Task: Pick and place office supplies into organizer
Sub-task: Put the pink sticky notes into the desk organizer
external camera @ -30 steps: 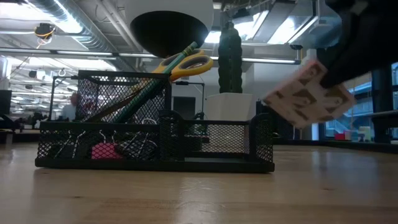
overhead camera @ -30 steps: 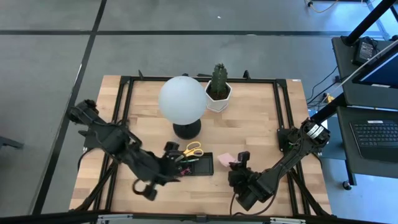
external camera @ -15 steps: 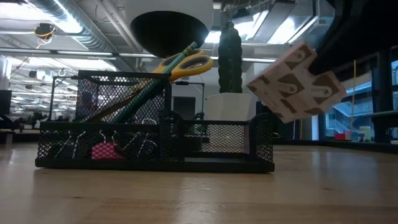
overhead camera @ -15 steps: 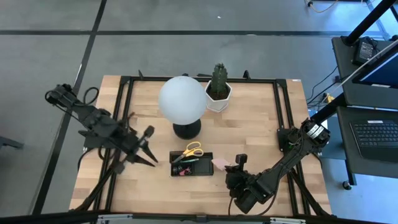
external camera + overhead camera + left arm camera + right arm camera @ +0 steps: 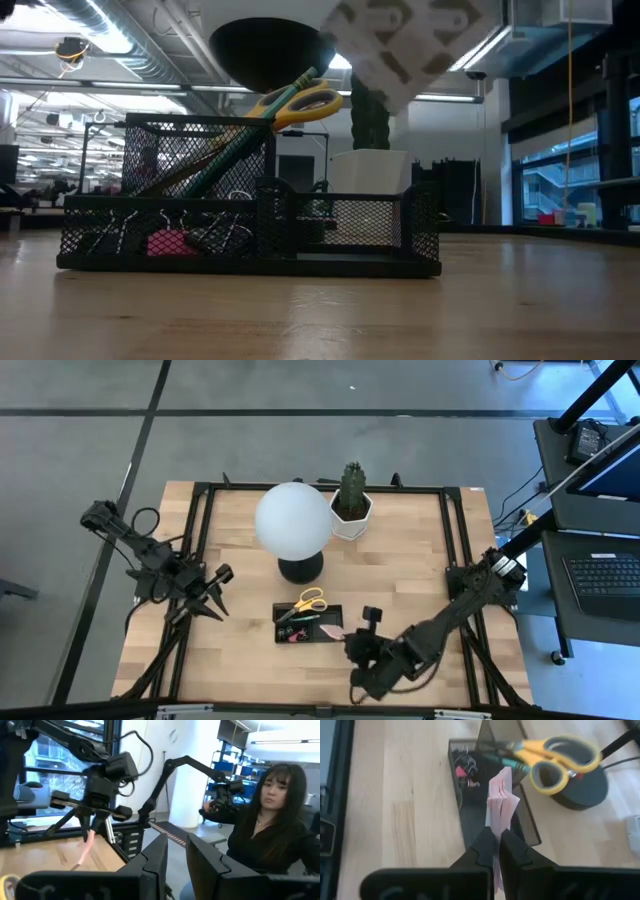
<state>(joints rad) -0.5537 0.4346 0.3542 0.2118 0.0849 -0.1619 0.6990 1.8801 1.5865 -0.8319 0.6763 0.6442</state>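
The right end effector [image 5: 496, 851] pinches a pink sticky-note pad [image 5: 501, 802] just above the black mesh organizer [image 5: 308, 623] on the wooden counter [image 5: 410, 560]; the left end effector [image 5: 212, 592] hangs aside, slightly spread.

Globe lamp [image 5: 293, 520]; potted cactus [image 5: 351, 500]

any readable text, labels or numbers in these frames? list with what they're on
None readable.
Sticky-note pad held in the right gripper: printed pattern on its underside, no letters.
Scissors, organizer, cactus pot: no visible markings.
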